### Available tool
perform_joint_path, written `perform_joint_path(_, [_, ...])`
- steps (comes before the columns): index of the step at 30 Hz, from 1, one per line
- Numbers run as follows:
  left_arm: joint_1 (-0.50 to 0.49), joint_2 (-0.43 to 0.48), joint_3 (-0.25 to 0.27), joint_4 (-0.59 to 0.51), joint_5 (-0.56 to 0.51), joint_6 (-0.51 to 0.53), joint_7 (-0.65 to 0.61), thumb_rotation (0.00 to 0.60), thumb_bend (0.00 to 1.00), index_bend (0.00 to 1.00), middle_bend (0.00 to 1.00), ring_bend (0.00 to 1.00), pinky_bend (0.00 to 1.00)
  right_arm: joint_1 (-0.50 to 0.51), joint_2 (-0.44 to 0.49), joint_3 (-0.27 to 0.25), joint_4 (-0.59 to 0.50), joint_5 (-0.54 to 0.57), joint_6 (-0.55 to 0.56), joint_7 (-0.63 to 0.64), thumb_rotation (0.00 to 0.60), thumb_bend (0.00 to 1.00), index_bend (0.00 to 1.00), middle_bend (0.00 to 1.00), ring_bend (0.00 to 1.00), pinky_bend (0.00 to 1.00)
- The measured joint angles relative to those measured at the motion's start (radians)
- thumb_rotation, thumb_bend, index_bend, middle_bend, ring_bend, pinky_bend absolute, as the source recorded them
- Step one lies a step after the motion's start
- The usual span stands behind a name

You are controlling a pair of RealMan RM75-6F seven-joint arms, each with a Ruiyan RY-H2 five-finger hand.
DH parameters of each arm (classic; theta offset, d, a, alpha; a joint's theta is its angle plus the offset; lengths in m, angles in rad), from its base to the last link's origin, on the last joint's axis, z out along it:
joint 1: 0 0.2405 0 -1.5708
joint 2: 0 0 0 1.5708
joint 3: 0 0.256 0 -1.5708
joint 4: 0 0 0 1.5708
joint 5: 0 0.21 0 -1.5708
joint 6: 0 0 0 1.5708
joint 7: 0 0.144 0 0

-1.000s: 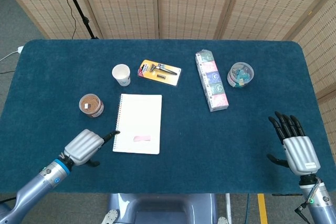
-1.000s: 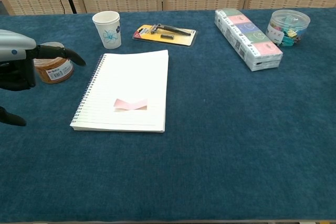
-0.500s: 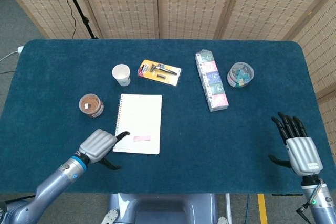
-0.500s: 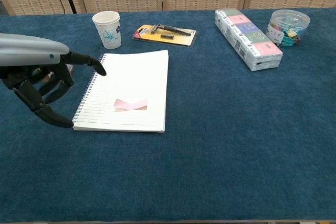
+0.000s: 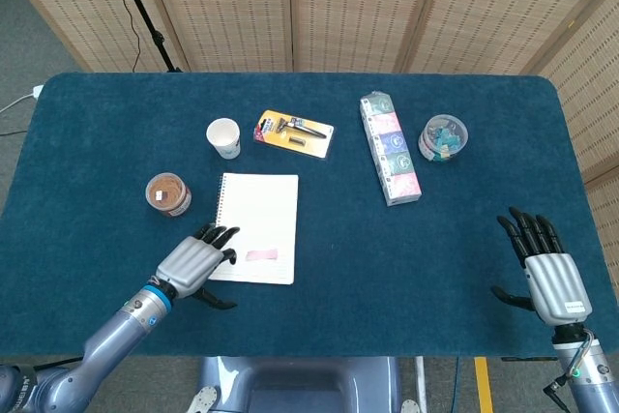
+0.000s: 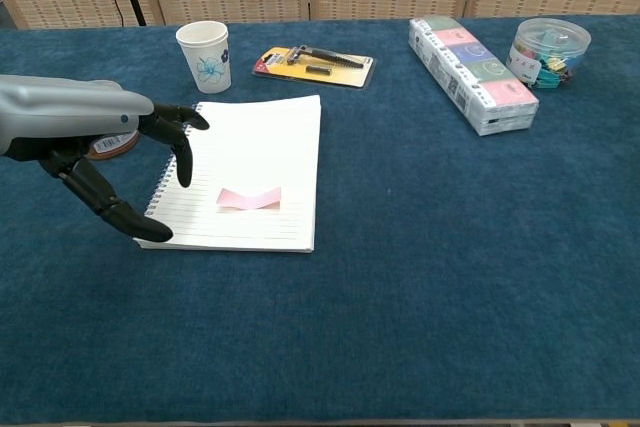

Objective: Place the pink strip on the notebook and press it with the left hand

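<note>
The pink strip lies on the lower part of the white spiral notebook, slightly buckled. My left hand hovers at the notebook's near-left corner, fingers spread and empty, its fingertips over the spiral edge, a short way left of the strip. My right hand stays open and empty near the table's front right edge, only in the head view.
A paper cup, a razor pack, a long tissue pack and a clip tub stand behind the notebook. A brown jar sits left of it, mostly hidden by my left hand in the chest view.
My left hand has moved right toward the notebook and spread its fingers over the spiral edge. The strip and the right hand have stayed put.
</note>
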Motion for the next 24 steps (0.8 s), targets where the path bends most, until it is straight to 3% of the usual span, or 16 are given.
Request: perform_joint_path(24, [-0.047, -0.170, 0.013, 0.165, 0.010, 0.051, 0.035, 0.260, 0.00, 0.34, 0.00, 0.00, 0.00, -0.015, 0.014, 0.012, -0.016, -0.028, -0.009, 0.041, 0.600, 0.00, 0.00, 0.00, 0.00, 0.00])
